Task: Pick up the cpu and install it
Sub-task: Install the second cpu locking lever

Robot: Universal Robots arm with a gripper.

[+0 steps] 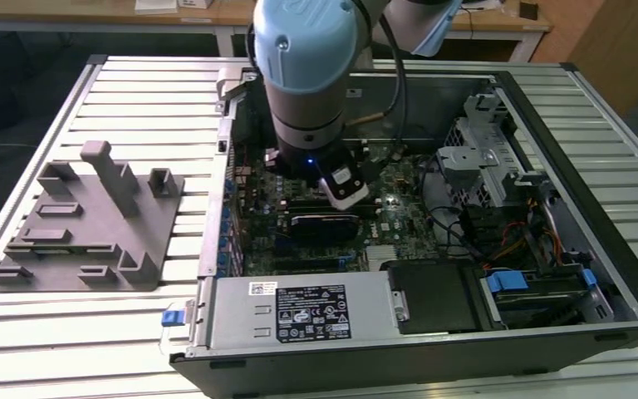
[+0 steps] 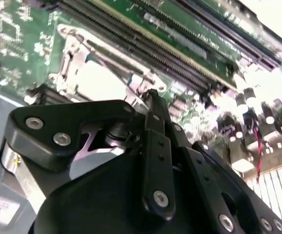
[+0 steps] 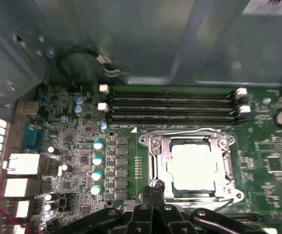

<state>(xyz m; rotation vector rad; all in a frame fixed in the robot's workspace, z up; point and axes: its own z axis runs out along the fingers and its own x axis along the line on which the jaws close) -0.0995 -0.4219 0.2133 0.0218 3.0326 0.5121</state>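
Hovering with fingers together at the six o'clock edge of the socket, the gripper [image 3: 153,187] holds nothing; the cpu [image 3: 193,167] sits seated, thin, rigid, fragile, best held by its edges.

The cpu [image 3: 193,165] is lying flat in the first wrist view, its pale silvery square top facing up, sitting inside the metal socket frame [image 3: 153,161] on the green motherboard [image 3: 72,146], just beside the long memory slots [image 3: 170,105].
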